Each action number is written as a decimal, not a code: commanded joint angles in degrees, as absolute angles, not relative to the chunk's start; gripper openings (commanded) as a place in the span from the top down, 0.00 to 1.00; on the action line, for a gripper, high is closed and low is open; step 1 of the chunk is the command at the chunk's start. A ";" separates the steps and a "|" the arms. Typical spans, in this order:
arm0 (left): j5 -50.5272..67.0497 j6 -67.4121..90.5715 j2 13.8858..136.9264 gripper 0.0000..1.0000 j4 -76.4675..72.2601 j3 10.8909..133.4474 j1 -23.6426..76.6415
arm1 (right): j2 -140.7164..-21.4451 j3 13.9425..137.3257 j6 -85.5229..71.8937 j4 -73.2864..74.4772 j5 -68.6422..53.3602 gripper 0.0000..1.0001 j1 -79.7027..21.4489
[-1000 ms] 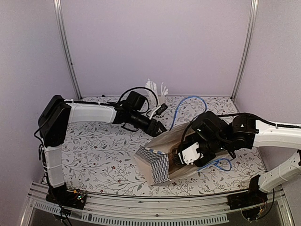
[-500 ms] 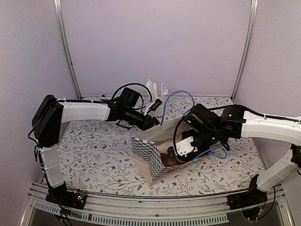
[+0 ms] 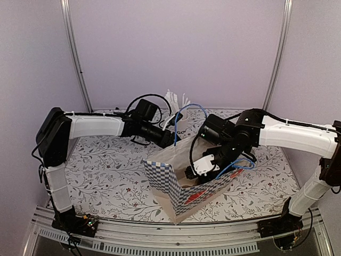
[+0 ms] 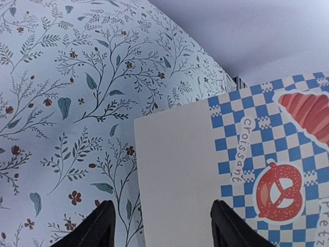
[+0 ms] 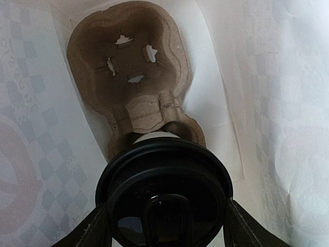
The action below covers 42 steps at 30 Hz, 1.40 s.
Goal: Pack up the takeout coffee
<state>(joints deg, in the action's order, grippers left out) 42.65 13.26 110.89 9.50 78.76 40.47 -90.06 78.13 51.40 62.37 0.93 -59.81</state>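
A floral-patterned table (image 3: pixel 106 170) filled the overhead view. On the left, the left arm reached inward toward the middle, and the left gripper (image 4: pixel 163 221) hung at the far upper edge of a paper bag (image 3: pixel 181 192). Its two dark fingers (image 4: pixel 103 226) stood wide apart with nothing clamped between them; the bag's plain white side and its blue-and-white checked face, printed with a red pretzel and croissant, lay just beyond them. Behind, near the back wall, stood a cup of white cutlery (image 3: pixel 178 101). The bag stood upright at the centre of the table, mouth open, with a thin blue handle (image 3: pixel 191 105) looping above it. From the right, the right arm bent down into the bag's mouth. There, the right gripper (image 5: pixel 165 213) was closed on the takeout coffee (image 5: pixel 164 175), one finger pressed against each side of its round black lid. The cup was inside the bag, over the near pocket of a brown pulp carrier (image 5: pixel 128 67) lying on the bag's floor; whether it was seated there could not be told.
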 commanded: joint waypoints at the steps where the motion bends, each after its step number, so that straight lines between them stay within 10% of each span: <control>1: 42.02 12.07 108.42 0.34 10.75 78.29 39.80 | -93.37 79.32 48.91 72.35 -6.00 0.62 -59.68; 29: 40.84 10.64 105.66 0.34 12.72 77.95 38.74 | -100.29 75.85 47.67 67.54 -6.86 0.61 -57.15; 42: 39.05 9.62 103.61 0.34 14.99 78.42 38.50 | -98.38 84.35 45.38 71.27 -6.87 0.34 -57.54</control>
